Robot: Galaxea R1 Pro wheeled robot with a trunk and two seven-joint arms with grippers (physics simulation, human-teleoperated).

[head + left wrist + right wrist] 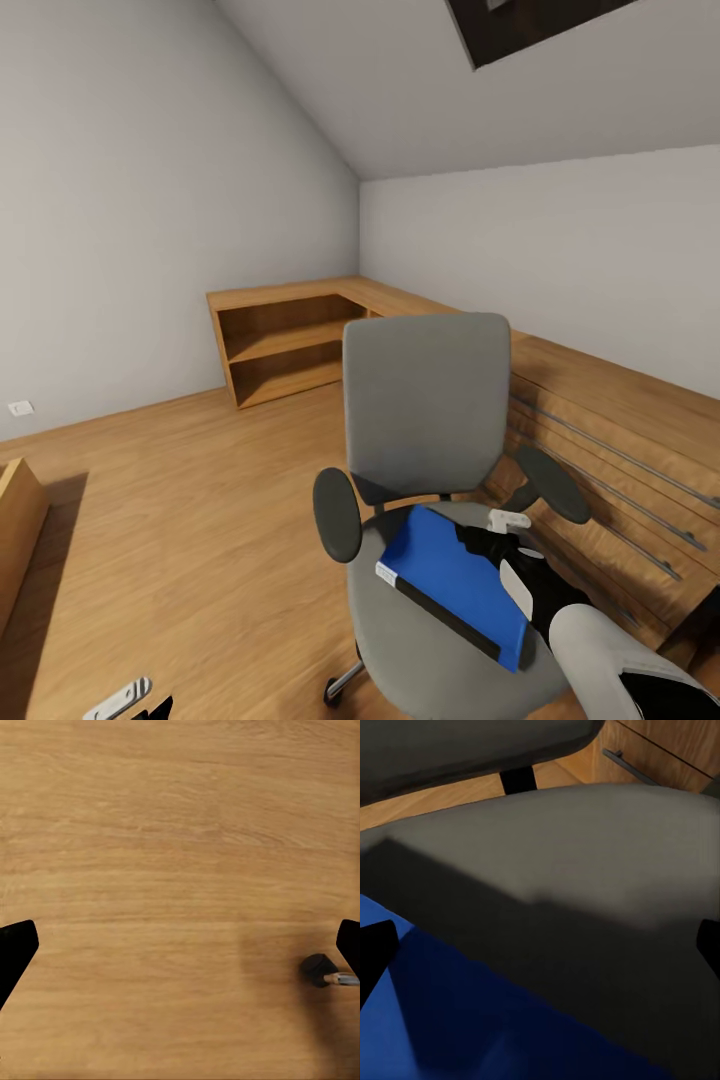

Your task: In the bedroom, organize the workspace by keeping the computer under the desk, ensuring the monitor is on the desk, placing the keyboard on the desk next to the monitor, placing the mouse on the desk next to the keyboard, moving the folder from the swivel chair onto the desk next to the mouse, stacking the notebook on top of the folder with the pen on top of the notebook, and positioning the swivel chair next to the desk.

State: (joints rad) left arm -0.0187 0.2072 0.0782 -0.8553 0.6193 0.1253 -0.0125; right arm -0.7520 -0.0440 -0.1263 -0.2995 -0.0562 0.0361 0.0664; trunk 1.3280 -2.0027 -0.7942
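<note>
Right end effector point(500, 545) hovers over folder point(445, 575) on swivel chair point(425, 400).

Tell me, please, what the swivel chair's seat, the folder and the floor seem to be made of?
Swivel chair seat: grey matte padding, probably fabric, with no shine.
Folder: smooth bright blue, likely plastic or coated card, dark spine.
Floor: light wood planks, with visible grain; possibly laminate.

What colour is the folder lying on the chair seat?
Bright blue, with a dark spine: the folder shows best in the head view.
</note>
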